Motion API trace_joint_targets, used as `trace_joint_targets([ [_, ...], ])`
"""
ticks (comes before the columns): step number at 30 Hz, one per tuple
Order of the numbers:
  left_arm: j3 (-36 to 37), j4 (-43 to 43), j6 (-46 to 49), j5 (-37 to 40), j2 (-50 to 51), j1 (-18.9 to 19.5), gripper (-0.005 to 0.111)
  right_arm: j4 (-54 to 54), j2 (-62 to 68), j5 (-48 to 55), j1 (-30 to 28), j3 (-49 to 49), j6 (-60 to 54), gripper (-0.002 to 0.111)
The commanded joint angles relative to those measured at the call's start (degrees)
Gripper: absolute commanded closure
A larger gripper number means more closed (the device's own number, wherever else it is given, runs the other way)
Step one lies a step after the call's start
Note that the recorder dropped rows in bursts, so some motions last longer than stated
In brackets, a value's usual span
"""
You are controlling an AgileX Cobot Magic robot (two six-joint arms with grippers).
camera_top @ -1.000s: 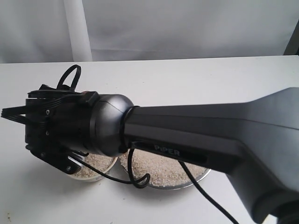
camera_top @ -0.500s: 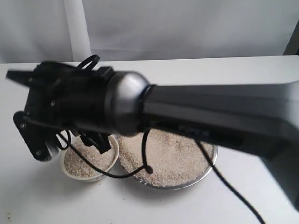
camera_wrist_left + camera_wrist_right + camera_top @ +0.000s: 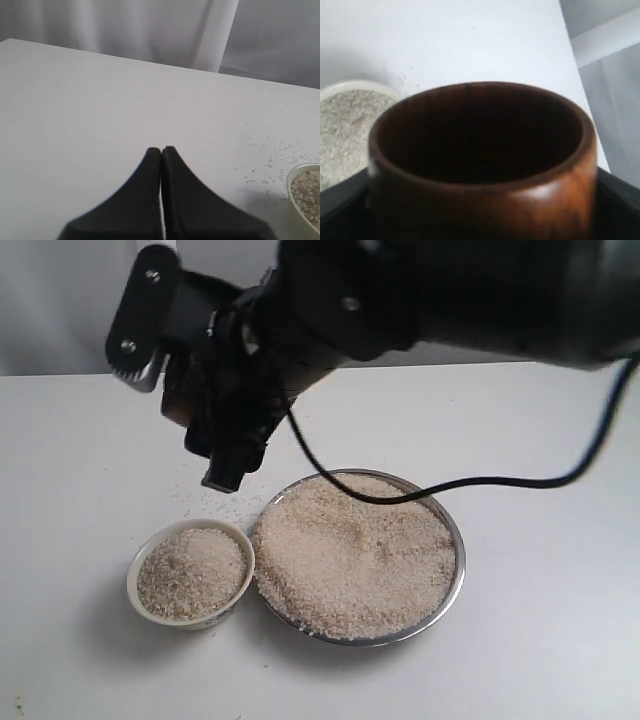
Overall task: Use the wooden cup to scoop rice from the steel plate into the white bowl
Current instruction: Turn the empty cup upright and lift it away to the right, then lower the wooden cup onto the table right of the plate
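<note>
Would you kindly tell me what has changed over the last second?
The right end effector, gripping the glossy reddish-brown wooden cup, has lifted clear of the small cream-white ceramic bowl. The bowl and the shiny steel plate, both holding rice, have stayed put.

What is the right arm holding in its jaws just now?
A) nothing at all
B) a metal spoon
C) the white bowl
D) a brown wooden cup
D: the right wrist view shows the wooden cup sitting between the black jaws, while the white bowl stands apart on the table.
</note>
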Motion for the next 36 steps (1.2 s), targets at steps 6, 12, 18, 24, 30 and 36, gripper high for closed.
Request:
trace_joint_targets([
  [6,-0.2,-0.3,-0.1,-0.4,-0.1,0.0,0.107,8.3,-20.3,-24.3,-12.5,25.9,1.9,0.108],
  [12,-0.2,-0.3,-0.1,-0.4,-0.1,0.0,0.107,7.0,-30.0,-32.4,-22.9,37.7,8.2,0.108],
  [18,-0.2,-0.3,-0.1,-0.4,-0.1,0.0,0.107,-0.1,-33.4,-44.5,-33.2,48.3,21.2,0.108],
  [24,-0.2,-0.3,-0.1,-0.4,-0.1,0.0,0.107,-1.7,-33.1,-56.2,-40.2,56.6,25.8,0.108],
  [30,-0.2,-0.3,-0.1,-0.4,-0.1,0.0,0.107,-0.6,-22.4,-70.9,-44.0,59.6,26.8,0.108],
  [36,-0.2,-0.3,-0.1,-0.4,-0.1,0.0,0.107,6.6,-4.0,-89.7,-44.0,59.6,26.8,0.108],
])
